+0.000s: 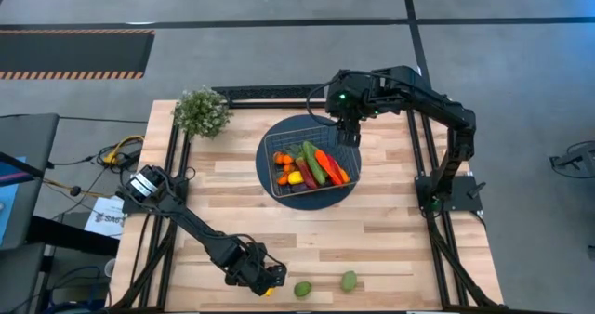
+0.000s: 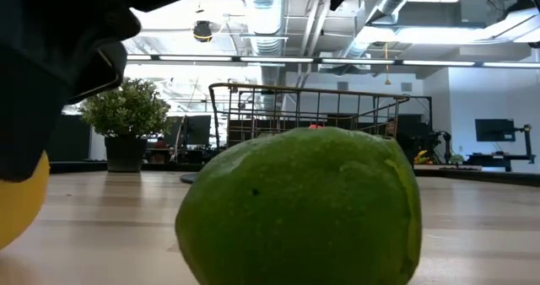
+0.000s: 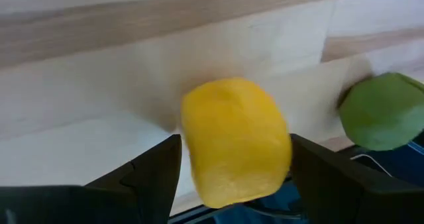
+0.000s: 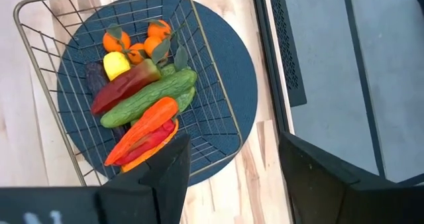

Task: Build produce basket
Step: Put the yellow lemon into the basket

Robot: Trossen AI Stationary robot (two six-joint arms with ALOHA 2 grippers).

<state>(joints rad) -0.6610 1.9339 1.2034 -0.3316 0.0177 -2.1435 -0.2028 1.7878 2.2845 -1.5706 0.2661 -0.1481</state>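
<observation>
My left gripper (image 1: pixel 267 278) is low over the table's near edge, part open around a yellow lemon (image 3: pixel 235 138). The lemon also shows at the left edge of the low view (image 2: pixel 15 205). Two green limes (image 1: pixel 302 289) (image 1: pixel 349 280) lie on the table just right of it; one fills the low view (image 2: pixel 299 209). The wire basket (image 1: pixel 273 145) stands on a dark blue disc and holds peppers, cucumbers, tangerines, a lemon and an eggplant (image 4: pixel 142 95). My right gripper (image 1: pixel 349 133) is open and empty above the basket's far right corner. My left gripper has the lemon between its two open fingers (image 3: pixel 156 174), one on each of two opposite sides (image 3: pixel 192 151). The fingers come from above, slanting down. Whether the lemon still rests on the table or is lifted clear, I cannot tell.
A bushy potted plant (image 1: pixel 201 110) stands at the table's far left corner. The dark blue disc (image 1: pixel 346 189) lies under the basket at mid-table. Bare wooden table lies between the basket and the limes. The table's near edge is right beside my left gripper.
</observation>
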